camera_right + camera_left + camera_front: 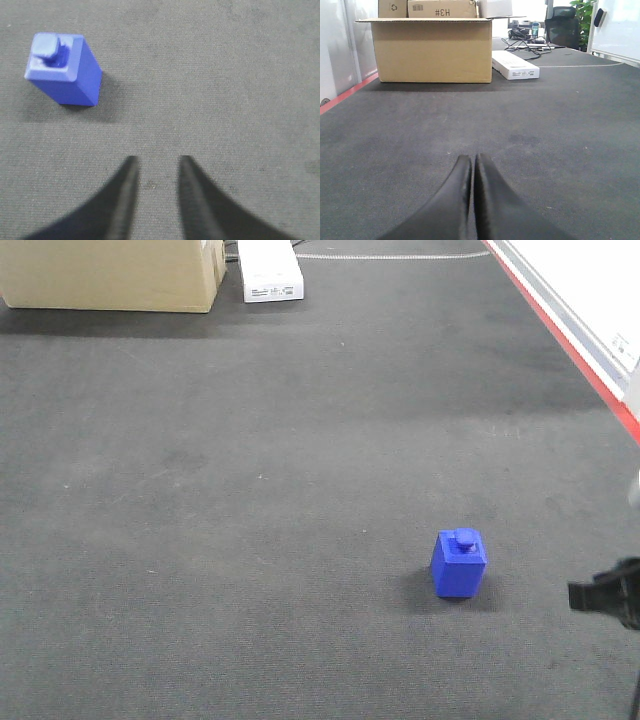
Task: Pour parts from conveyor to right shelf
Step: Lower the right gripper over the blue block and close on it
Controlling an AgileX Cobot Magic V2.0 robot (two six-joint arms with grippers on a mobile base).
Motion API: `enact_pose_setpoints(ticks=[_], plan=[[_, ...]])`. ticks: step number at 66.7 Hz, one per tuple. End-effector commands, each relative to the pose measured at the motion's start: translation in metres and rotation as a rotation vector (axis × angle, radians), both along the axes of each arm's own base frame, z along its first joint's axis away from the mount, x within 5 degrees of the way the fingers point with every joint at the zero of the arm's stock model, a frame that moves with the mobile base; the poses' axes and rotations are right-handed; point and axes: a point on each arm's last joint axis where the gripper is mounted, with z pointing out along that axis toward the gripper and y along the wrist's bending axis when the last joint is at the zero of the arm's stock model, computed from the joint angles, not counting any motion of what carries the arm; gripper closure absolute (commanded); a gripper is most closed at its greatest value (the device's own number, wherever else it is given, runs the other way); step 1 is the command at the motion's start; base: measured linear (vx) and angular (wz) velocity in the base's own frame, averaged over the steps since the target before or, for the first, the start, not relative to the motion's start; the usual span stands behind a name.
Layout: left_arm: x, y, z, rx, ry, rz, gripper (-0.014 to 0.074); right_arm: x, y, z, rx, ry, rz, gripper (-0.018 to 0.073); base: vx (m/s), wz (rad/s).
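Note:
One small blue part (pixel 459 562) with a round knob on top stands upright on the dark-grey conveyor (pixel 250 490). In the right wrist view the part (pixel 64 69) lies up and to the left of my right gripper (pixel 159 159), which is open, a little apart and holds nothing. A dark piece of the right arm (pixel 608 595) shows at the right edge of the front view, beside the part. My left gripper (pixel 472 157) is shut, empty, well above bare belt. The right shelf is out of view.
A large cardboard box (pixel 432 49) stands at the far end of the belt, with a flat white box (pixel 515 65) beside it. A red stripe and white rail (pixel 575 315) run along the belt's right side.

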Motion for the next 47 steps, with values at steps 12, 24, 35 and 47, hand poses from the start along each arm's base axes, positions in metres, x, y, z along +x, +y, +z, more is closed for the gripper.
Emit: enact_pose_setpoints(ticks=[12,24,35,47], plan=[[-0.002,-0.001,0.013,-0.012,-0.098,-0.008,0.0603,0.039,0.017,0.032,-0.006,-0.043,0.078,0.0071,0.0,0.0],[-0.002,-0.001,0.013,-0.012,-0.098,-0.008,0.0603,0.071,0.053,0.049,0.017,-0.013,0.176,0.0057,0.0,0.0],[-0.002,-0.001,0.013,-0.012,-0.098,-0.008,0.0603,0.101,0.077,0.05,0.039,0.107,0.131,0.0057,0.0,0.0],[-0.002,-0.001,0.013,-0.012,-0.098,-0.008,0.0603,0.133,0.089,0.043,0.045,0.219,0.089,0.0057,0.0,0.0]])
